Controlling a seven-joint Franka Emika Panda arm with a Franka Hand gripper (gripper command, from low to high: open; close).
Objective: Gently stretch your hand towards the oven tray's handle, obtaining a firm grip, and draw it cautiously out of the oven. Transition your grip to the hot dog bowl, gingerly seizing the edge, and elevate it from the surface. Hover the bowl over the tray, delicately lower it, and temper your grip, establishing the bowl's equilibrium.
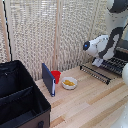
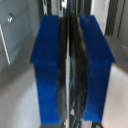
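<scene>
a light wooden desk (image 1: pixel 87 102) stands in front of a pale woven screen (image 1: pixel 45 35). at the exterior view's right edge, a white robot arm (image 1: pixel 102 45) bends down over the oven tray (image 1: pixel 102 70), a flat black wire rack that sticks out over the desk from the right. only a dark sliver of the oven (image 1: pixel 123 47) shows behind the arm at that edge. the handle (image 1: pixel 95 74), a thin black bar, runs in front of the rack, with a gap between, facing the middle of the desk.

the hand (image 1: pixel 96 62) is down at the rack, just behind the handle. in the wrist view, its two dark-blue fingers (image 2: pixel 47 65) fill the frame, pressed close on a thin dark bar between them, with almost no gap left. the picture is blurred, so which bar of the rack it is cannot be told for sure.

the hot dog bowl (image 1: pixel 69 83), small, round and white with yellow-orange food in it, sits on the desk near the middle, well apart from the rack and to its left in the exterior view. a small red cup (image 1: pixel 56 76) stands just beside the bowl, partly behind an upright dark-blue flat object (image 1: pixel 48 80). a big black bin (image 1: pixel 20 100) fills the lower left corner of the exterior view.
</scene>
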